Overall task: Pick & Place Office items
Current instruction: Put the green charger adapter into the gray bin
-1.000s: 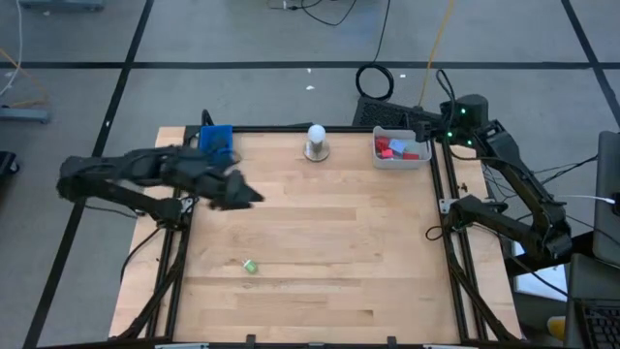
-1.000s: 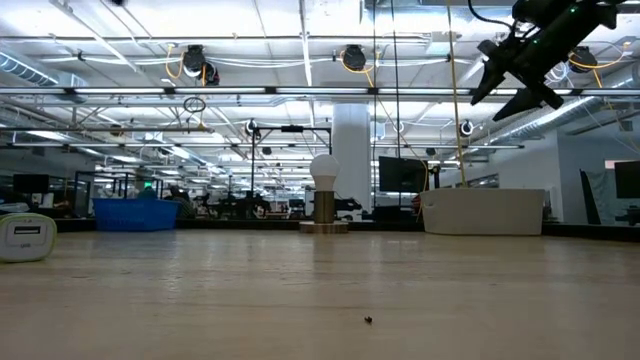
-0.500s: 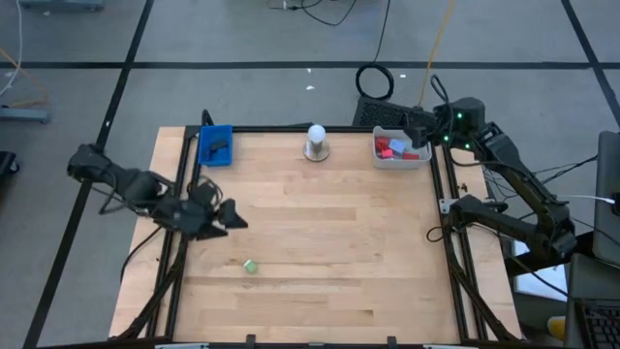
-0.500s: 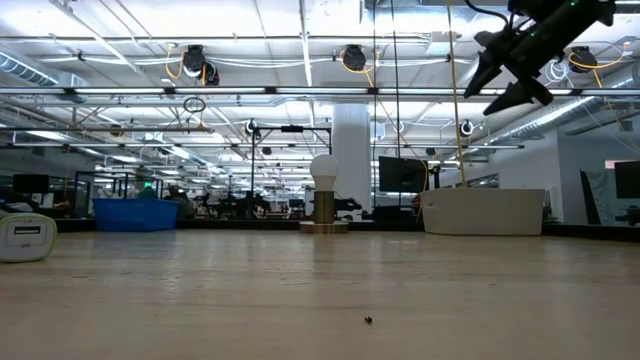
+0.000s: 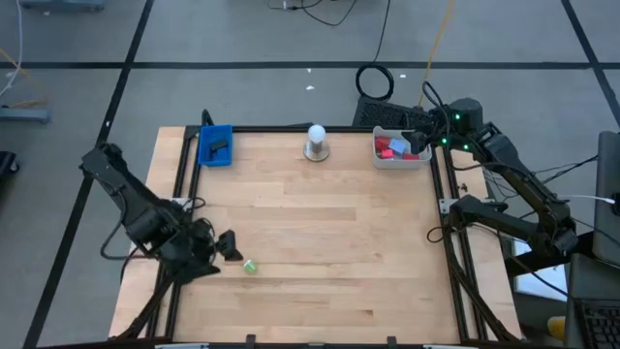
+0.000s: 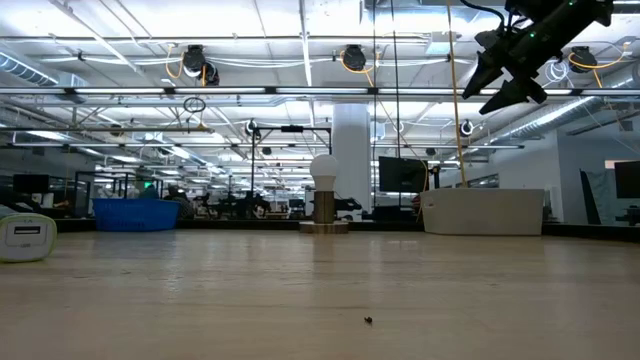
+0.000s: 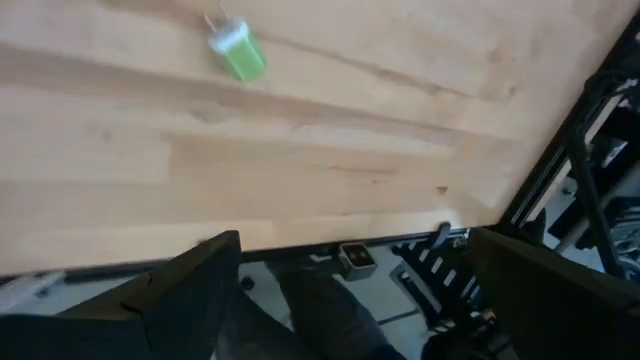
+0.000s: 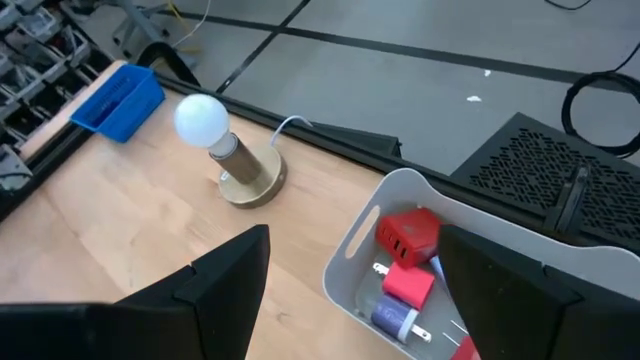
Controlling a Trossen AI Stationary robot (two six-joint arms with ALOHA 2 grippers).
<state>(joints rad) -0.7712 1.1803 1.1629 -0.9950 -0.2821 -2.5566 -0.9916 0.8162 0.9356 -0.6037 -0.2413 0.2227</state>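
A small green and white piece (image 5: 250, 266) lies on the wooden table near its left front; in the left wrist view the piece (image 7: 238, 55) shows ahead of the fingers. My left gripper (image 5: 230, 246) hangs open just left of it, above the table's left edge, holding nothing. Red blocks (image 8: 408, 240) and a light-blue piece (image 8: 396, 318) lie in the grey tray (image 5: 402, 158) at the far right. My right gripper (image 5: 414, 129) hovers open above that tray, high up in the low view (image 6: 503, 72), with nothing between its fingers. A dark piece (image 5: 219, 147) lies in the blue tray (image 5: 206, 153).
A white ball on a round wooden base (image 5: 316, 142) stands at the middle of the far edge. Black frame rails (image 5: 178, 281) run along the table's left and right sides. A bare stretch of wood (image 5: 329, 233) spans the table's middle.
My left gripper has swung from beside the blue tray toward the table's near edge, along the left side, sinking and rolling as it went, and now hangs close to the green piece. The green piece has kept its place.
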